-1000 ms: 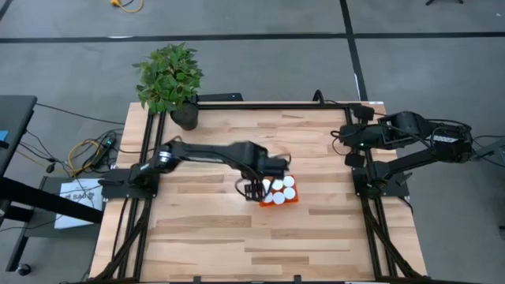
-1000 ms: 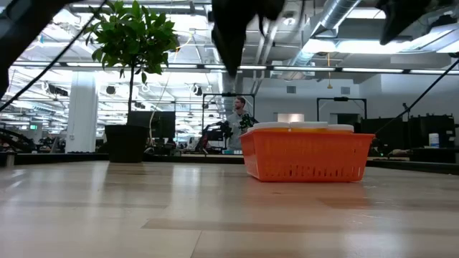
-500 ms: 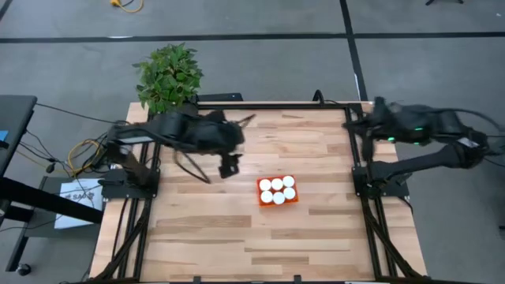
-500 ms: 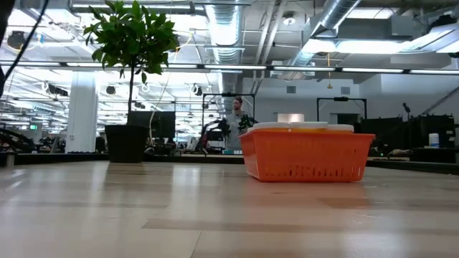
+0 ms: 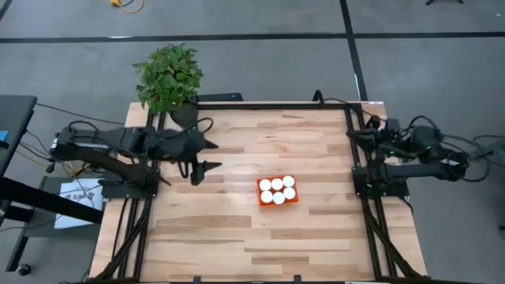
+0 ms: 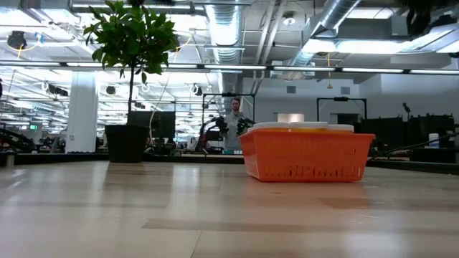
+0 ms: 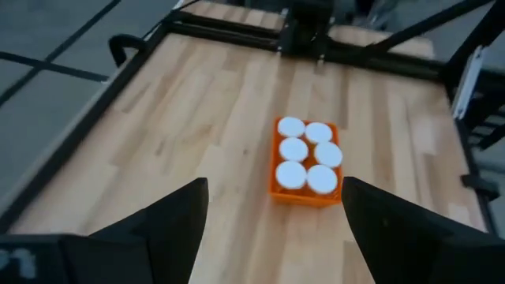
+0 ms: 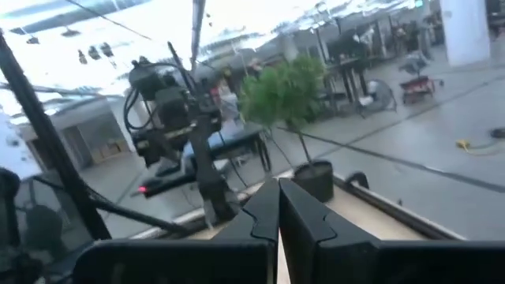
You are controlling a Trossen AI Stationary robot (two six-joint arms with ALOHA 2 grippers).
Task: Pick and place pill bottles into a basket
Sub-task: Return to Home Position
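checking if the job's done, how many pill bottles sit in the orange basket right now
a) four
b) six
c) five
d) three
b: the left wrist view shows six pill bottles, white caps up in two rows of three, filling the orange basket.

The basket [image 6: 308, 156] sits on the table [image 5: 237, 237], slightly right of centre; the pill bottles [image 5: 277, 184] stand inside it, in two rows of three; a potted plant [image 5: 168, 76] stands at the far left corner; the left gripper [image 5: 215, 155] hangs over the table's left part, well apart from the basket; the right gripper [image 8: 278, 189] seems to sit by the right edge.
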